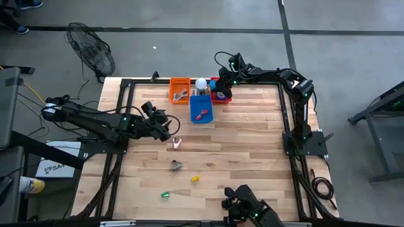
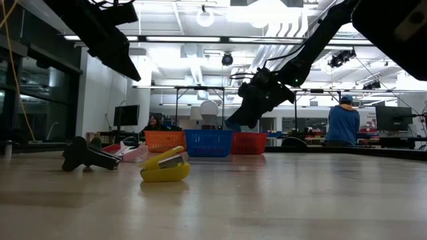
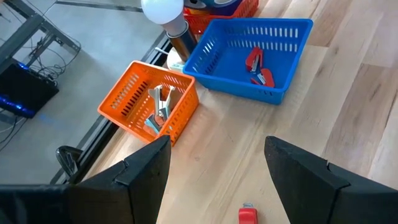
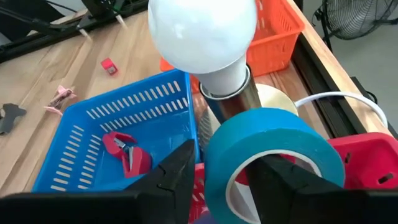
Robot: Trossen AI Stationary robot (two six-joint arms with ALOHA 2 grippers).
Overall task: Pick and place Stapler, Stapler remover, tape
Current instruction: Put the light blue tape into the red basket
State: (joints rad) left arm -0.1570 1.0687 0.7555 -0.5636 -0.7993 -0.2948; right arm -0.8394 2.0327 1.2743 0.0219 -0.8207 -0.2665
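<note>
Tape is what we have in the right claw [image 4: 221, 171]: a blue roll [image 4: 273, 152] gripped through its wall, one finger inside the open centre and one outside, hanging over the red basket [image 4: 367, 165] just beside the blue basket [image 4: 93, 149]. We judge it light and stiff, its smooth face a little slippery, so the rim pinch suits it better than squeezing across the whole ring. We count three baskets: red, blue, and an orange one [image 3: 146, 102] on the blue basket's far side. The blue basket holds two red mini staplers [image 3: 257, 65]; the orange one holds metal pieces we cannot count. A lamp bulb [image 4: 202, 31] stands behind the blue basket. The left claw [image 3: 211, 168] waits wide and empty, well in front of the blue basket.
</note>
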